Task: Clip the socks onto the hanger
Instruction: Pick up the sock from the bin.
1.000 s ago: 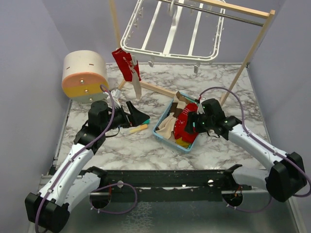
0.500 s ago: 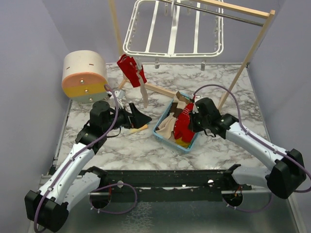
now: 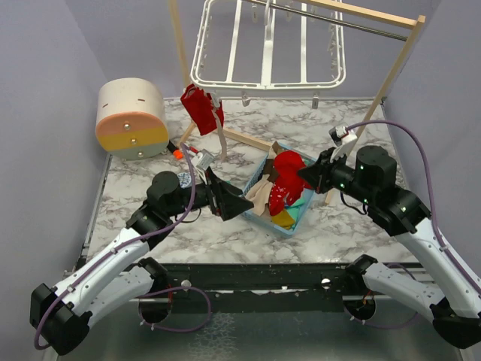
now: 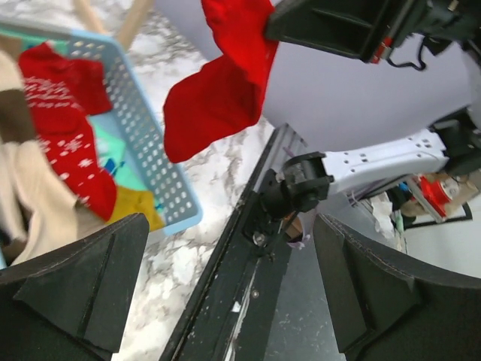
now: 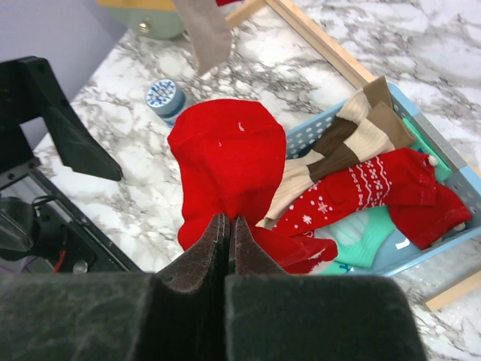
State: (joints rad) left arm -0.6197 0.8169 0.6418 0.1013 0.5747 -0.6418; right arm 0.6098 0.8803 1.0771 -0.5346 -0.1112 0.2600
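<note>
Now, below the white hanger, a red sock no longer lies in the blue basket but hangs above it, so it is ready for clipping. The right gripper pinches that sock tight; the left gripper, beside the basket, is spread wide and holds nothing.

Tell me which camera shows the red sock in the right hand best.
Right wrist: the sock fills the centre, pinched in the shut right hand. The top view shows the sock small, hanging over the basket. The left wrist view shows the sock dangling, its top cut off by the frame.
</note>
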